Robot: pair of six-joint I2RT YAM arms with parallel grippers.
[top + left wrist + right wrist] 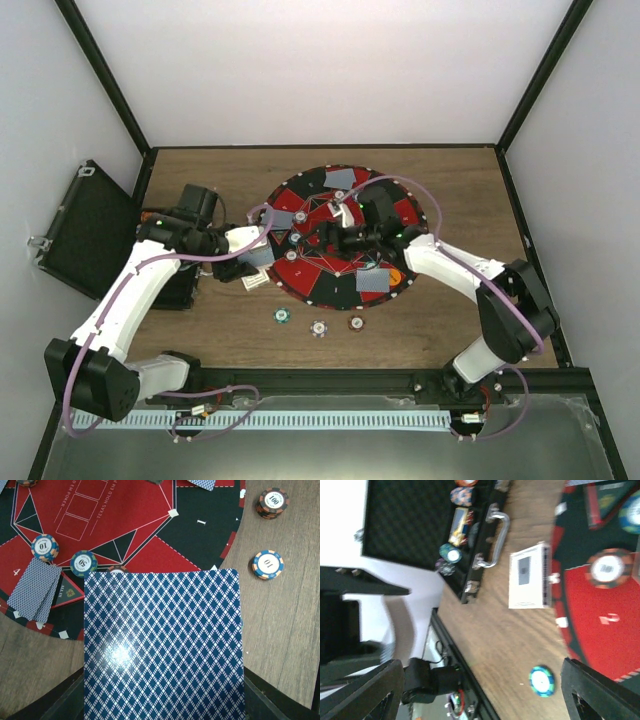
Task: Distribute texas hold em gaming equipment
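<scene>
My left gripper (pixel 258 257) is shut on a deck of playing cards (pixel 162 645) with blue diamond backs. The deck fills the lower left wrist view and hides the fingers. It hangs over the left edge of the round red-and-black mat (pixel 310 262). Beyond it, two cards (pixel 34 589) and poker chips marked 10 (pixel 45 547) and 50 (pixel 83 563) lie on the mat. My right gripper (pixel 328 238) hovers over the mat's middle, open and holding nothing, its fingers (pixel 602 692) wide apart. A green-blue chip (pixel 541 680) lies on the wood below it.
Three chips (pixel 319 328) lie on the wood in front of the mat. More card pairs (pixel 372 281) sit round the mat's rim. A white card box (pixel 530 575) lies beside the open black case (pixel 85 228) at the left, which holds chips.
</scene>
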